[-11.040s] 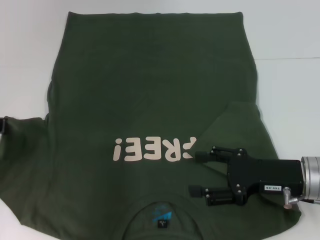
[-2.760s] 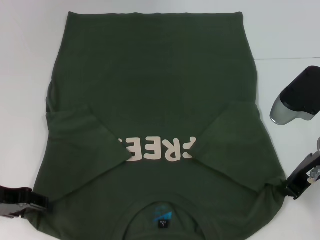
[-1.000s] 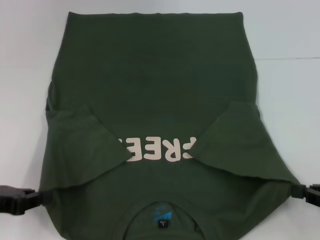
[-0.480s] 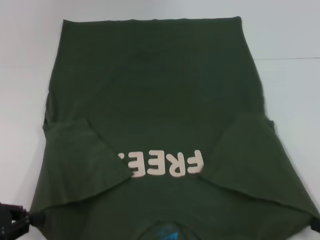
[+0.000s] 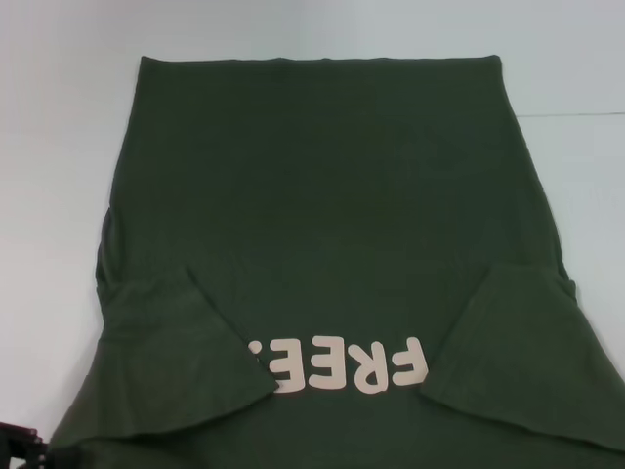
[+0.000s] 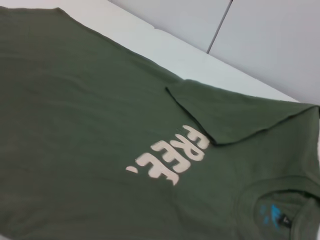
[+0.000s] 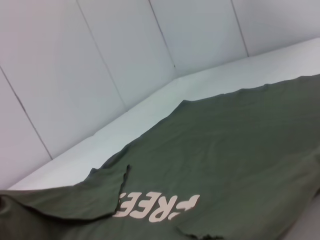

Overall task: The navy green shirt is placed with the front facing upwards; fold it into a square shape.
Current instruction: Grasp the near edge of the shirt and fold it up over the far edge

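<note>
The navy green shirt (image 5: 322, 215) lies front up on the white table, hem at the far side. Both sleeves are folded in over the chest, one on the left (image 5: 166, 362) and one on the right (image 5: 527, 362), flanking the pale "FREE!" print (image 5: 342, 363). The collar is below the head view's edge. It shows in the left wrist view (image 6: 275, 210) with its blue mark. My left gripper (image 5: 15, 447) shows only as a dark sliver at the shirt's near left shoulder corner, holding it. My right gripper is out of view. The right wrist view shows the shirt (image 7: 240, 150) at a low angle.
The white table (image 5: 49, 147) surrounds the shirt on the left, far and right sides. Pale wall panels (image 7: 100, 60) stand behind the table's far edge.
The whole shirt has slid toward me: the hem and print moved nearer, and the collar dropped out of the head view. Both grippers drew back at the shoulders, and the right one left the view.
</note>
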Robot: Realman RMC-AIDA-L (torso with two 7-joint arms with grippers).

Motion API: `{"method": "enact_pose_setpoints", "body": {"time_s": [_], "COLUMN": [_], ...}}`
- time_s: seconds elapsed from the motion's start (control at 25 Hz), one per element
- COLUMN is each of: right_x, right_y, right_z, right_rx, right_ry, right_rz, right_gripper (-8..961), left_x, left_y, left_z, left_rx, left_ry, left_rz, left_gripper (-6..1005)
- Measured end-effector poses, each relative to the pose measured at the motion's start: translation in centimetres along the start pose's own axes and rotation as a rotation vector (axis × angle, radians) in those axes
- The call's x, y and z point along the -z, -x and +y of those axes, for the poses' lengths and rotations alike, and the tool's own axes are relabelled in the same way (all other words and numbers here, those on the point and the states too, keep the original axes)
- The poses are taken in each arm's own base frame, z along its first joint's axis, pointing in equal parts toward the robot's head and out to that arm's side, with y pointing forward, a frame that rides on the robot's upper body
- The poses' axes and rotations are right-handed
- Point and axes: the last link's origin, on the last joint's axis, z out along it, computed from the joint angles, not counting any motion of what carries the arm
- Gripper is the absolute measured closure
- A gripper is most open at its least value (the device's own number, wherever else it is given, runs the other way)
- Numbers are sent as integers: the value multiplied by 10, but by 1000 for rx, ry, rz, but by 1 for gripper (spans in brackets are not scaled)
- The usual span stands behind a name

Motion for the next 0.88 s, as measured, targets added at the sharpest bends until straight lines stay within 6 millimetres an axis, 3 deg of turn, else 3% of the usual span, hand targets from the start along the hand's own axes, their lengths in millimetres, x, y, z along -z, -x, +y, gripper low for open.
{"method": "enact_pose_setpoints", "body": {"time_s": [0.36, 0.72, 0.88], "right_x": [-1, -6, 6], "right_y": [6, 15, 9], "right_z": [-7, -13, -4], "right_rx": [21, 36, 61], "right_ry": [-59, -74, -93], "right_rz": [-78, -123, -144], "right_gripper": [921, 923, 923], "left_x": [19, 12, 13], "left_y": [15, 21, 23], "left_z": [-1, 0, 5], "left_rx": [-36, -61, -109], "left_ry": [-148, -149, -140], "left_rz": [112, 133, 138], "left_gripper": [972, 971, 971]}}
